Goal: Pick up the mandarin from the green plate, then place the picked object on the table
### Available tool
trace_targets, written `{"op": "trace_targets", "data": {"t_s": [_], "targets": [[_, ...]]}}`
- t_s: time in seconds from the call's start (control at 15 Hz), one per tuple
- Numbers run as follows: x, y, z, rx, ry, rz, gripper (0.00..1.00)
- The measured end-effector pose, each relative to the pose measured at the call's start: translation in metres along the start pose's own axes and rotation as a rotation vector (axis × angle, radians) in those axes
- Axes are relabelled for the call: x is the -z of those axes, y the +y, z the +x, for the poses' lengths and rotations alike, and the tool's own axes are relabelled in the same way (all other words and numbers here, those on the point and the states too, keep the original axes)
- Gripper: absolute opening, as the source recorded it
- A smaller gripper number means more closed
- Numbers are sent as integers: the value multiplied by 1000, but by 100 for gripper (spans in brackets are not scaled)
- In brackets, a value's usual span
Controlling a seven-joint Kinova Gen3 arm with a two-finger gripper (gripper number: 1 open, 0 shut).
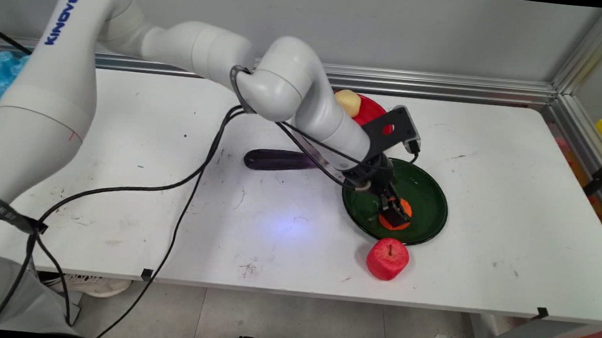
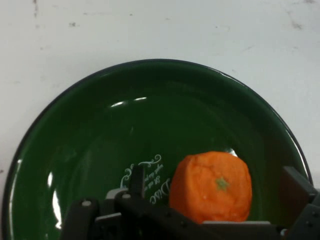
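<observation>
Hand: the black hand [image 1: 395, 212] is down inside the green plate [image 1: 429, 194], its fingers spread to either side of the orange fruit [image 1: 404, 206]; in the hand view the fruit [image 2: 212, 186] sits between the two fingers [image 2: 295, 192], and contact with it cannot be made out
Green plate: dark and glossy [image 2: 100, 145], on the worktop [image 1: 494, 207] right of centre; holds only the orange fruit, which rests on the plate's floor toward its near side, beside pale printed lettering
Red apple: a red apple [image 1: 387, 259] stands on the worktop just beside the plate's near rim, stem up, apart from the hand
Red plate: a red plate [image 1: 372, 111] lies behind the green one, near the far edge, partly hidden by the arm; a pale yellow fruit [image 1: 348, 102] rests on its left part
Dark object: a long dark purple object [image 1: 277, 160] lies flat to the left of the green plate, its right end hidden behind the arm and cables
Cables: black cables [image 1: 191, 181] hang from the arm across the worktop's left half
</observation>
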Motion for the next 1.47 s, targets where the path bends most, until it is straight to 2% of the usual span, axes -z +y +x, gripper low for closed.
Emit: {"op": "trace_targets", "data": {"t_s": [0.53,0.6,1.13,1.47], "targets": [[-18,4,-6,0,-3,0,100],[-20,4,-7,-1,-2,0,0],[-22,2,-5,-1,5,0,0],[4,-9,7,-10,14,0,0]]}}
